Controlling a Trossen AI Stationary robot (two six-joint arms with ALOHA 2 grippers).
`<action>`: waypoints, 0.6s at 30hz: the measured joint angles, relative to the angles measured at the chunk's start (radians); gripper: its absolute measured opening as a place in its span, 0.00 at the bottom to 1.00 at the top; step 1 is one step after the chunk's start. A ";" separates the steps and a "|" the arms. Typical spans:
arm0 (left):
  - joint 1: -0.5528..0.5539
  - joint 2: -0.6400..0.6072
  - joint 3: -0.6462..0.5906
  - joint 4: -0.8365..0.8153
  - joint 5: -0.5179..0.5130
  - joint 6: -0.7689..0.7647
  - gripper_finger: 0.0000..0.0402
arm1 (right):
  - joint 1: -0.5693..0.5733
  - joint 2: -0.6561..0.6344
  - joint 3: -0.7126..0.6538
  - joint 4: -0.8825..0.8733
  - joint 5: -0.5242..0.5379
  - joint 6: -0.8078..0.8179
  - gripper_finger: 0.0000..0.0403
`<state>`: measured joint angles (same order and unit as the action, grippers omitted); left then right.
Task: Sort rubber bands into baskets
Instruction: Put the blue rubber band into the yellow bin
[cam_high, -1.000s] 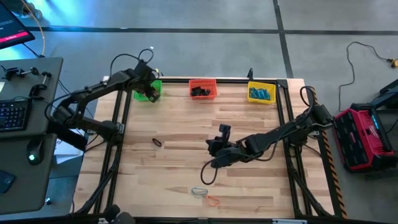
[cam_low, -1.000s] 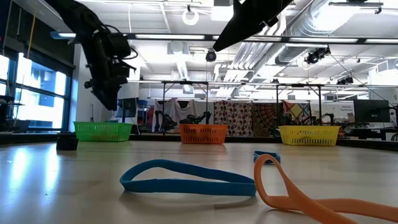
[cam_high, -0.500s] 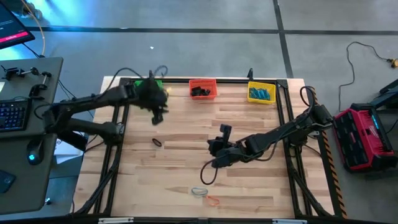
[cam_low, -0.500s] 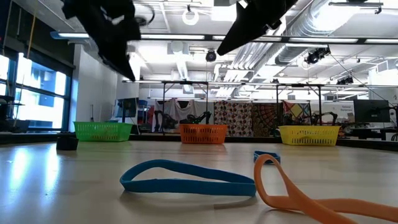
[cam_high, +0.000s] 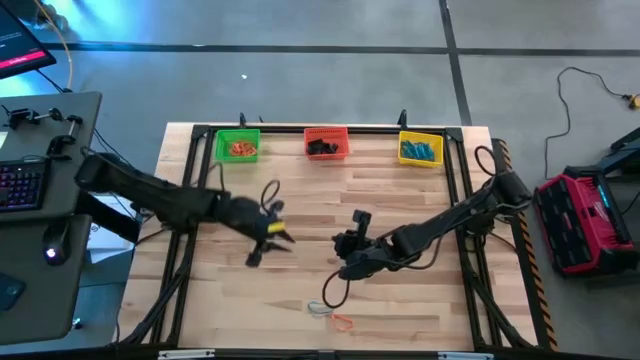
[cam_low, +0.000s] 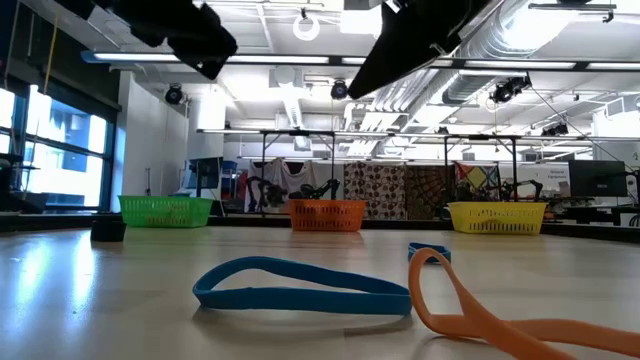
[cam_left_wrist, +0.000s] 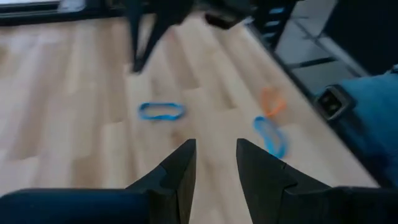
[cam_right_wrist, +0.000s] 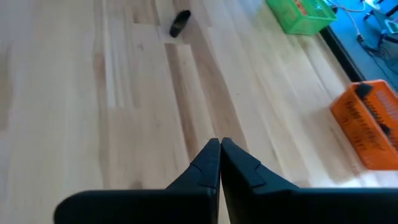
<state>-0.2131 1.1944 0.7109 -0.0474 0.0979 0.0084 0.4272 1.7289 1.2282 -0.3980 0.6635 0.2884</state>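
My left gripper (cam_high: 283, 237) hangs open and empty above the table's middle left; its fingers (cam_left_wrist: 180, 171) point toward the near right. My right gripper (cam_high: 343, 262) is shut and empty over the table's middle, its fingertips (cam_right_wrist: 219, 146) pointing toward the left edge. A blue rubber band (cam_left_wrist: 161, 111) (cam_left_wrist: 270, 134) and an orange one (cam_left_wrist: 272, 99) lie flat near the near edge (cam_low: 300, 285), another blue one farther in. A black band (cam_right_wrist: 180, 23) lies flat at the left. The green (cam_high: 237, 147), red-orange (cam_high: 325, 143) and yellow (cam_high: 420, 148) baskets stand along the far edge.
The green basket holds orange-red bands, the red-orange one black bands, the yellow one blue bands. A black frame (cam_high: 455, 200) runs round the tabletop. Bare wood (cam_high: 300, 190) lies between the baskets and both arms.
My left gripper has swung from over the green basket toward the near edge and the table's middle, and now points toward the near right. The bands on the table have stayed where they were.
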 joint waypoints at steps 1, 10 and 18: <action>-0.027 0.015 -0.011 0.041 -0.009 -0.014 0.26 | 0.001 0.007 0.000 0.015 -0.005 -0.001 0.00; -0.148 0.229 -0.014 0.262 -0.034 -0.107 0.26 | 0.024 0.017 -0.001 0.047 0.009 -0.006 0.00; -0.164 0.378 -0.014 0.402 -0.023 -0.194 0.26 | 0.051 0.017 0.000 0.045 0.036 0.009 0.00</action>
<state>-0.3775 1.5729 0.6970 0.3543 0.0752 -0.1860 0.4778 1.7454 1.2278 -0.3531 0.6996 0.2971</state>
